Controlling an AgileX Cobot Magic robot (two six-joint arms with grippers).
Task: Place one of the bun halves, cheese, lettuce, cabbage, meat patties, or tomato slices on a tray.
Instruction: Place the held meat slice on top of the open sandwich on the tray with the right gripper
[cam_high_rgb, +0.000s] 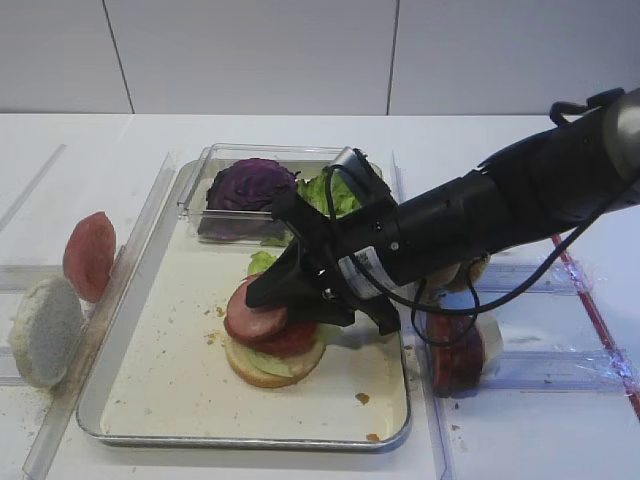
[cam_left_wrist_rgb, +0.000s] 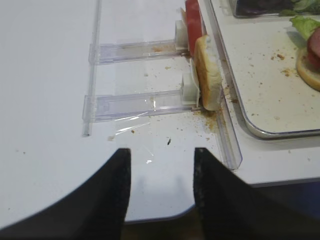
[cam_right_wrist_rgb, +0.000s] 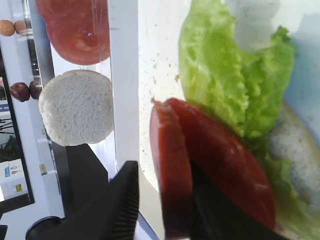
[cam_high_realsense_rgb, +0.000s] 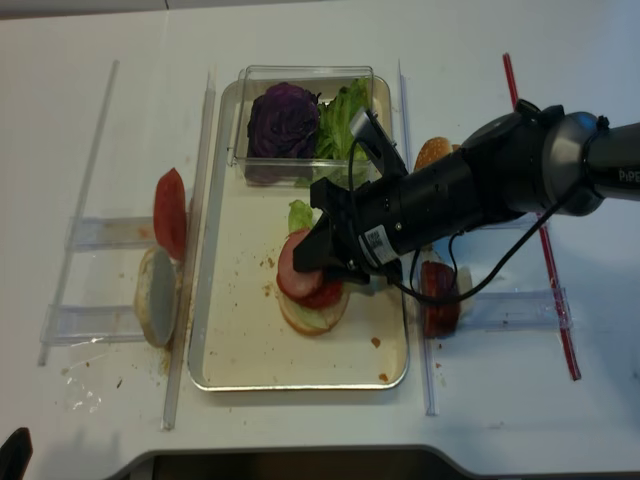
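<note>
On the cream tray (cam_high_rgb: 170, 400) sits a stack: a bun half (cam_high_rgb: 262, 368), lettuce (cam_right_wrist_rgb: 230, 75) and a tomato slice (cam_high_rgb: 292, 338). A meat patty (cam_high_rgb: 252, 312) leans on edge against the stack, pink face to the left. My right gripper (cam_high_rgb: 265, 295) is low over the stack and open. In the right wrist view the patty (cam_right_wrist_rgb: 170, 170) rests against the right finger, and the left finger (cam_right_wrist_rgb: 125, 200) stands clear of it. My left gripper (cam_left_wrist_rgb: 162, 155) hangs open and empty over the white table, left of the tray.
A clear box (cam_high_rgb: 200, 205) at the tray's back holds the purple cabbage (cam_high_rgb: 250, 185) and more lettuce (cam_high_rgb: 335, 190). The left rack holds a reddish slice (cam_high_rgb: 90, 255) and a bun half (cam_high_rgb: 45, 330). The right rack holds dark red slices (cam_high_rgb: 455, 355) and a bun half (cam_high_realsense_rgb: 432, 152).
</note>
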